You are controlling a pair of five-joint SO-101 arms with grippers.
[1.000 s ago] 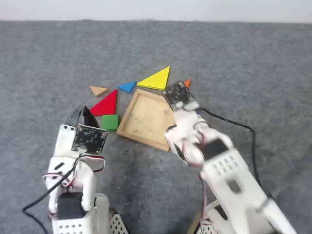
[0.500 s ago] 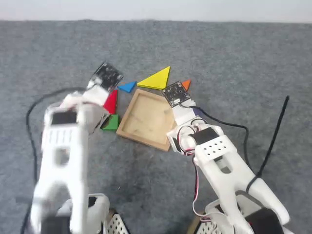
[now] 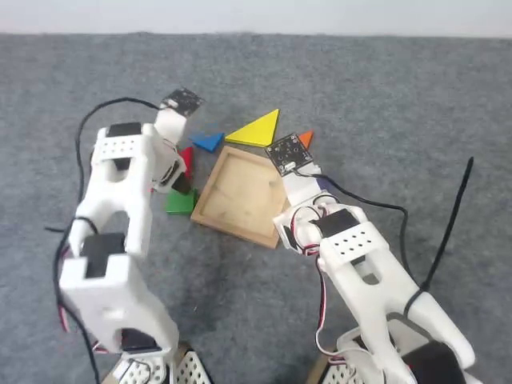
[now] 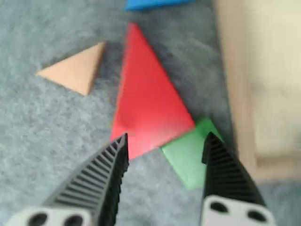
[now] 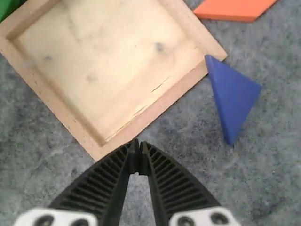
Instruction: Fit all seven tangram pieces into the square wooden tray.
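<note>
The empty square wooden tray (image 3: 210, 198) lies mid-table. Around it sit a yellow triangle (image 3: 258, 130), a small blue triangle (image 3: 208, 142), an orange piece (image 3: 306, 138), a green square (image 3: 180, 202) and a red triangle (image 3: 186, 156). My left gripper (image 4: 164, 150) hovers open above the near edge of the red triangle (image 4: 146, 103), where it meets the green square (image 4: 190, 153); a tan triangle (image 4: 75, 70) lies beside them. My right gripper (image 5: 137, 147) is shut and empty, just outside the tray rim (image 5: 164, 101), near a dark blue triangle (image 5: 230, 94).
Grey carpet covers the table. Both arms' cables (image 3: 376, 204) trail over it beside the arms. The orange piece (image 5: 235, 9) lies past the tray's corner in the right wrist view. Open carpet stretches to the far left and right.
My left arm has turned and come down over the red triangle and green square. The right arm shifted slightly a second ago and has since held still.
</note>
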